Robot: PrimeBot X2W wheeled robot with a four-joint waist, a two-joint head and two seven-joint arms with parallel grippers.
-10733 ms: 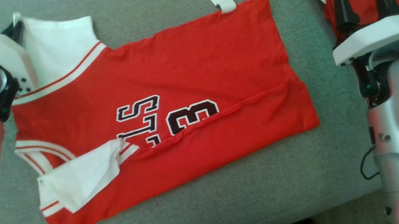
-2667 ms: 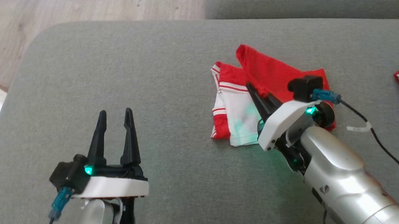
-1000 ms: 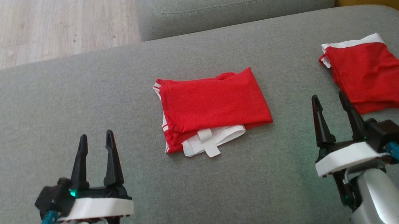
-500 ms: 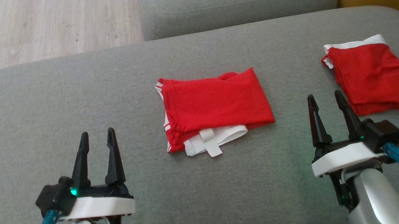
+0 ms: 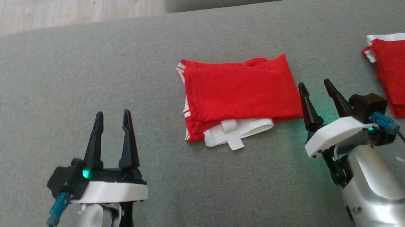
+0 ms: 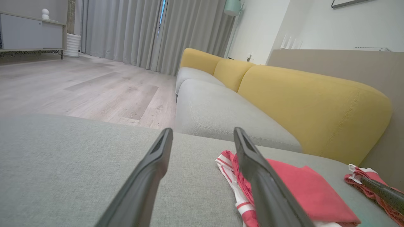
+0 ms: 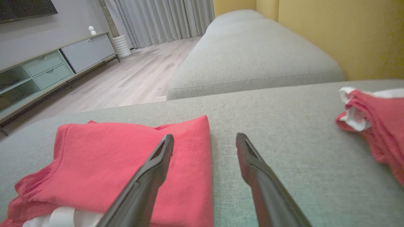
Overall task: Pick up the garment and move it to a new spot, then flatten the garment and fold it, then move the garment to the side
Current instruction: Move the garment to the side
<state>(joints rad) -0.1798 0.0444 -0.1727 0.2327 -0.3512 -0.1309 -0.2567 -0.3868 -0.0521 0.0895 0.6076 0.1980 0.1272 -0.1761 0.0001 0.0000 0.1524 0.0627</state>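
Observation:
The garment (image 5: 238,93) is a red jersey with white trim, folded into a flat rectangle in the middle of the grey cushion (image 5: 78,72); a white layer and a label stick out at its near edge. The same folded garment (image 7: 104,164) lies low and left in the right wrist view, and the garment (image 6: 300,192) sits low and right in the left wrist view. My right gripper (image 5: 315,86) hovers open just off the garment's right edge, holding nothing. My left gripper (image 5: 113,115) is open and empty, well to the garment's left and nearer me.
A second red and white cloth (image 5: 404,71) lies at the cushion's right edge, also the cloth (image 7: 375,119) in the right wrist view. Another grey seat (image 6: 221,110) and yellow backrests (image 6: 315,104) lie beyond. Wooden floor (image 5: 56,9) runs past the cushion's far left.
The head camera has shifted, so the picture slid right. My right gripper has moved closer to the folded garment's right edge. Both grippers stay open; the garment lies unchanged.

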